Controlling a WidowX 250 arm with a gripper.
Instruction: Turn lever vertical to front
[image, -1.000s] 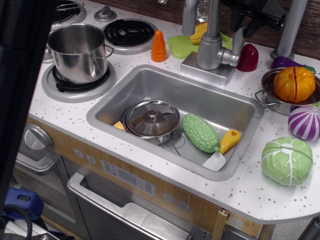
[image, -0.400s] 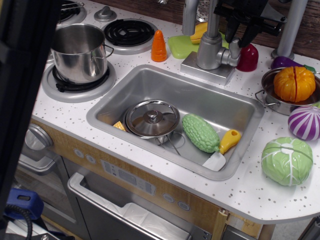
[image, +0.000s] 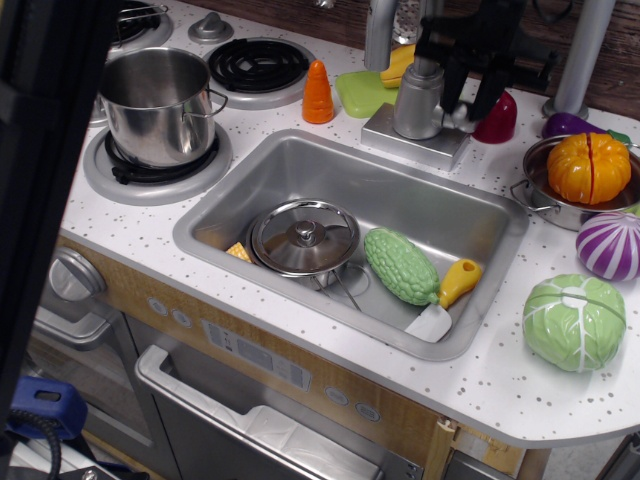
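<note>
The black gripper (image: 471, 92) has dropped from above the faucet to straddle the lever (image: 468, 100) on the right side of the faucet body (image: 418, 98), at the back edge of the sink (image: 480, 300). Its two dark fingers (image: 452, 85) stand apart, one on each side of the lever, and whether they press on it cannot be told. The lever is mostly hidden between them; only a small silver patch shows beside the stub, so its long axis seems upright, though that is not certain.

In the sink lie a pot lid (image: 304, 237), a bumpy green gourd (image: 400, 265) and a yellow-handled spatula (image: 446, 296). A dark red toy vegetable (image: 500, 120) sits just behind the gripper. On the counter stand a steel pot (image: 157, 104), an orange carrot (image: 318, 93) and a green cabbage (image: 574, 321)
</note>
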